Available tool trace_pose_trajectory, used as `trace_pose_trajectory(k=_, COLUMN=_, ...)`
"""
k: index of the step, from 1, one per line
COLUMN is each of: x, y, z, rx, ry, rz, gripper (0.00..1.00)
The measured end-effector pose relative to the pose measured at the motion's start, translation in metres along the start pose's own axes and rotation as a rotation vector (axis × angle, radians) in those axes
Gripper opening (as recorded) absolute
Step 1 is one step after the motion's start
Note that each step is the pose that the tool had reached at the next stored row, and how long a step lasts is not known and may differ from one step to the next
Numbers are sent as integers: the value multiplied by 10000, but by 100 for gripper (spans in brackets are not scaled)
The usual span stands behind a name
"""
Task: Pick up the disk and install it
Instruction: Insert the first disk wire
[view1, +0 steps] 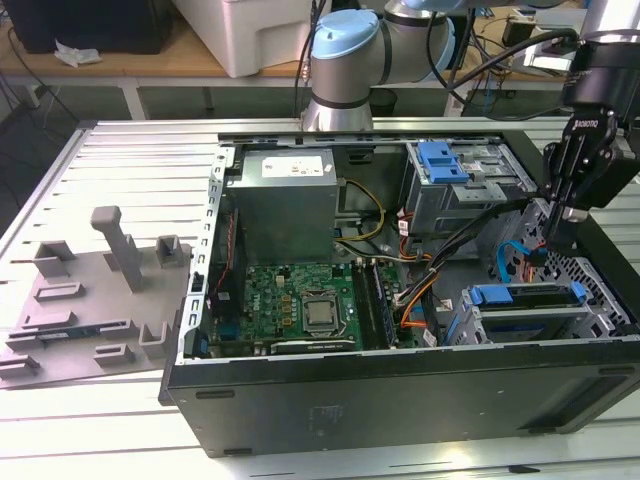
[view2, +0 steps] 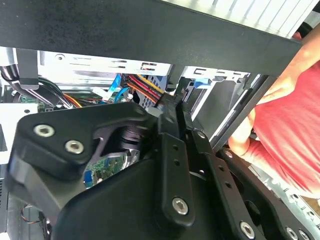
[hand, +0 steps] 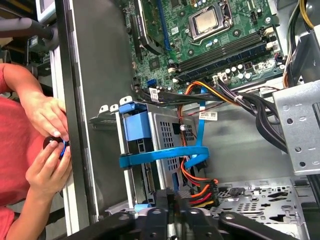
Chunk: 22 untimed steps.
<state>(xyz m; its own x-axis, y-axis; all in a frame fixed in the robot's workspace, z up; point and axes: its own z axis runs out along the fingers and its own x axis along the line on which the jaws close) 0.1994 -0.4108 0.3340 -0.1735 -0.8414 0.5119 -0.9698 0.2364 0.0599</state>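
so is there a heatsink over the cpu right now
No, the cpu sits bare in its socket on the motherboard, nothing mounted over it.

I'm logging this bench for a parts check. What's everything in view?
case: one, black, open, on the slatted table
power supply: one, grey, inside the case, far side
motherboard: one, green, on the case floor
disk: one, silver-grey with blue rails, seated low in the case, exterior view's right
bracket: one, blue, atop the far grey cage
cables: several, orange, black, blue, beside the disk
fixture: one, grey, on the table, exterior view's left
arm: one, silver and light blue, behind the case
tool: one, black, shut, near the disk
hands: two, a person in red, at the case's outer wall
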Motion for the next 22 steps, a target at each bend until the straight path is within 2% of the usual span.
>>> trace_pose_trajectory(k=13, x=2, y=7, z=3, rx=0, ry=2, rz=1, gripper=17)
trace_pose_trajectory(k=16, x=4, y=7, z=2, rx=8, ry=49, rz=10, gripper=17)
trace_pose_trajectory(k=21, x=15, y=7, z=-10, rx=29, ry=172, rz=30, gripper=17)
trace_pose_trajectory(k=22, x=63, y=66, z=-55, rx=55, ry=177, rz=45, gripper=17)
